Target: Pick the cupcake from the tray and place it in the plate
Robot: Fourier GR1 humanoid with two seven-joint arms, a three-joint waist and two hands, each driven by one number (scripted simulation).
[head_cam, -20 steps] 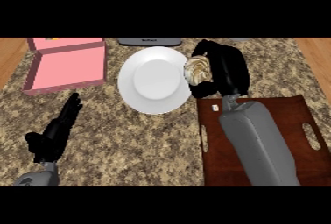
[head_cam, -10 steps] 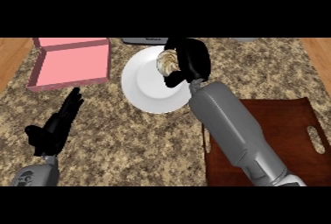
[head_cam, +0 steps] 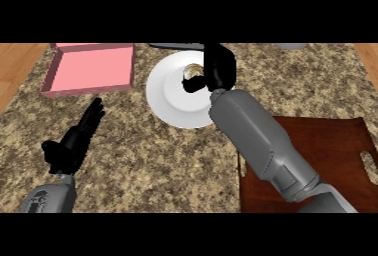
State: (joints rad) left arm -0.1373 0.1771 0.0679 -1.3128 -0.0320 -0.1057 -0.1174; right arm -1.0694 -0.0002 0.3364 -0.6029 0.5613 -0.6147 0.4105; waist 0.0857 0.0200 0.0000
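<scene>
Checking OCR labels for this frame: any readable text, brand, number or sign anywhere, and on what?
None readable. No lettering shows on the white plate, the pink box, the brown tray or the granite counter. The cupcake is mostly hidden by the right robot hand.

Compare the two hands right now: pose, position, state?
The right hand is over the white plate, fingers curled round the cupcake; the left hand holds nothing, fingers straight. The right hand is stretched far across the counter, past the brown tray; the left hand rests nearer, low at the view's left. Both are black, on grey forearms.
</scene>
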